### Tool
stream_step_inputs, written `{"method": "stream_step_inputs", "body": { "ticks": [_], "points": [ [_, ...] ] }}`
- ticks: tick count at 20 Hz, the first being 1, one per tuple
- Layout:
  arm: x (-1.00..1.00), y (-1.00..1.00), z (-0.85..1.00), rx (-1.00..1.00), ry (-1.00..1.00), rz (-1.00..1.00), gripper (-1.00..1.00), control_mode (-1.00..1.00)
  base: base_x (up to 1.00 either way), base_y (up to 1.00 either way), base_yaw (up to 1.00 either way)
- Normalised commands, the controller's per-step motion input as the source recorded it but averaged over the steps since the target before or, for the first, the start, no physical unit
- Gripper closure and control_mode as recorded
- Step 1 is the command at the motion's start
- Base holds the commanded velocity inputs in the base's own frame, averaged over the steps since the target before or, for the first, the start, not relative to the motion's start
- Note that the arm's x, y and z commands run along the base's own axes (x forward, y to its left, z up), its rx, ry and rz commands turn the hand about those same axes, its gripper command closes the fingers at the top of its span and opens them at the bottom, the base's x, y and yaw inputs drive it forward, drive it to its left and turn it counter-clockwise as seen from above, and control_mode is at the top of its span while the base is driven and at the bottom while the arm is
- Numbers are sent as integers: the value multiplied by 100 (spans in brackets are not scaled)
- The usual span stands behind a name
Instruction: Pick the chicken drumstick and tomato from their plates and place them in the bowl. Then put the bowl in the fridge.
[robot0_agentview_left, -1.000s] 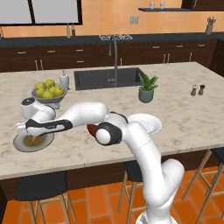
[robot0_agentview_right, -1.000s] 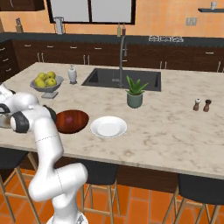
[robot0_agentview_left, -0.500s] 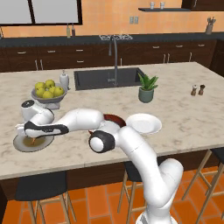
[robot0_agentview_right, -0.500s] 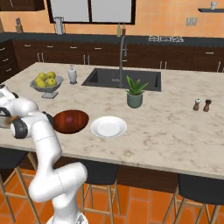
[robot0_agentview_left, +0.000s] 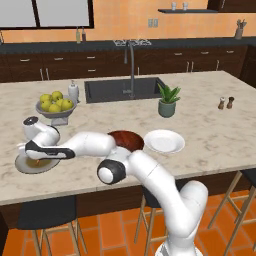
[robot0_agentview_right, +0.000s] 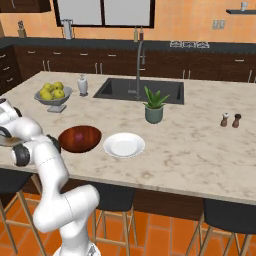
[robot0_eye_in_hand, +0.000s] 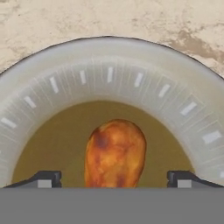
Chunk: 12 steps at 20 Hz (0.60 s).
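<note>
The orange-brown chicken drumstick (robot0_eye_in_hand: 115, 153) lies on the brownish centre of the grey plate (robot0_eye_in_hand: 109, 65), close under the hand camera. My gripper (robot0_eye_in_hand: 113, 180) is open, one fingertip (robot0_eye_in_hand: 43, 178) on each side of the drumstick with a gap to it. In the left base view the gripper (robot0_agentview_left: 36, 157) reaches down onto that grey plate (robot0_agentview_left: 19, 165) at the counter's front left. The reddish-brown bowl (robot0_agentview_right: 80, 138) sits mid-counter with the dark red tomato (robot0_agentview_right: 78, 135) inside it. Beside it stands the bare white plate (robot0_agentview_right: 124, 145). The fridge is out of view.
A grey footed bowl of yellow-green apples (robot0_agentview_left: 55, 106) stands behind the grey plate, with a small white bottle (robot0_agentview_left: 73, 92) beside it. The sink (robot0_agentview_left: 125, 90) with its faucet, a potted plant (robot0_agentview_left: 167, 102) and salt and pepper shakers (robot0_agentview_left: 225, 103) lie further back and right.
The arm's elbow has sunk and swung left while the hand has stayed over the grey plate. The fingers have drawn in slightly.
</note>
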Motion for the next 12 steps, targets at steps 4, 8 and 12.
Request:
{"method": "stream_step_inputs", "body": {
  "ticks": [4, 8, 12],
  "points": [
    [0, 2, 0, 0, 0, 0, 100, -100, 0, 0, 0],
    [0, -18, 0, 0, 0, 0, 100, -100, 0, 0, 0],
    [-33, -73, 13, 0, 0, 0, 100, -100, 0, 0, 0]
  ]
}}
